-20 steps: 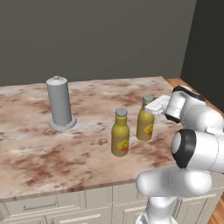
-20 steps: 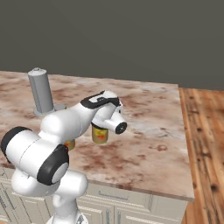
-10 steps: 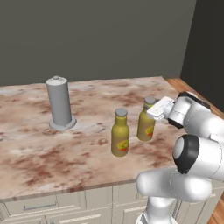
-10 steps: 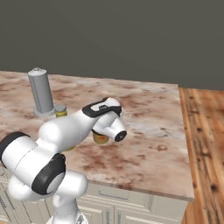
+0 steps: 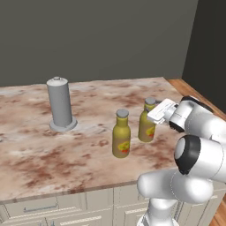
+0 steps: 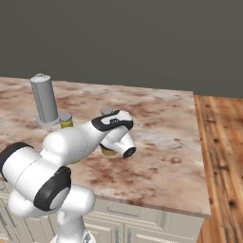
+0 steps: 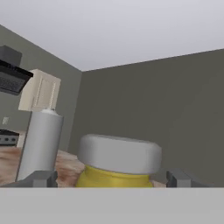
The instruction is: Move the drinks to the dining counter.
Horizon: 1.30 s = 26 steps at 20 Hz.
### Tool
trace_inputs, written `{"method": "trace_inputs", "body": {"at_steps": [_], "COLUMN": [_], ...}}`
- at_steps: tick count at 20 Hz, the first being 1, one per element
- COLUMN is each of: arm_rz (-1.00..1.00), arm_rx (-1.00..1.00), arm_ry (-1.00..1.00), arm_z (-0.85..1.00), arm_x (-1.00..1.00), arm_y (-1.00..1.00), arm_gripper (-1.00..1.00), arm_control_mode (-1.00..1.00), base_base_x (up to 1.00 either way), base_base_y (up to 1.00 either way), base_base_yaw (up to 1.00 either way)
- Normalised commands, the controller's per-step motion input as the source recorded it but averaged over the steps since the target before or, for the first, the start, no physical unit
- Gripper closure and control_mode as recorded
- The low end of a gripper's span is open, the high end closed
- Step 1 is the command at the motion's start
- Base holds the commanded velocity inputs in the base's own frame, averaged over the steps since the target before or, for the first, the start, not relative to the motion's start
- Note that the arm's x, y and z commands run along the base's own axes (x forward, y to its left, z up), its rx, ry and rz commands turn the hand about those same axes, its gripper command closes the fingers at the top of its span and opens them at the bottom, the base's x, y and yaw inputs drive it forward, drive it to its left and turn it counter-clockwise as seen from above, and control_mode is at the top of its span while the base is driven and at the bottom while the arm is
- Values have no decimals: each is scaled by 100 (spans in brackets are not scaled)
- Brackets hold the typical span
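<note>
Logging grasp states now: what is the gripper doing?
Gripper: open, fingertips either side of the right bottle's neck, nothing held.

Two upright mustard-yellow bottles (image 5: pixel 121 140) (image 5: pixel 147 123), grey-capped, near each other on marble dining counter (image 5: pixel 39 150).

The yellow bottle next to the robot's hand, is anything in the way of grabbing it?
No, nothing stands between them. In the hand view, the bottle's neck sits between the two open fingertips of the gripper. The grey cylinder stands off to the side.

Soft, even rendered light falls from above; faint shadows sit under things on the surface (image 5: pixel 53 154). Everything is sharp, without glare, blur or edge distortion.
</note>
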Motion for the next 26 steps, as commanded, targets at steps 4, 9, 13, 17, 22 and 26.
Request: {"method": "trace_inputs", "body": {"at_steps": [4, 9, 13, 17, 22, 26], "arm_rz": [0, 0, 0, 0, 0, 0], "arm_rx": [0, 0, 0, 0, 0, 0], "arm_ry": [0, 0, 0, -5, -9, -13], "arm_z": [0, 5, 29, 43, 48, 74], "arm_x": [0, 0, -8, -23, -33, -29], "arm_y": [0, 0, -6, -5, -6, -5], "arm_gripper": [-100, -100, -100, -100, -100, -100], "arm_control_mode": [-100, -100, -100, -100, -100, -100], "base_base_x": [0, 0, 0, 0, 0, 0], "base_base_y": [0, 0, 0, 0, 0, 0], "base_base_yaw": [0, 0, 0, 0, 0, 0]}}
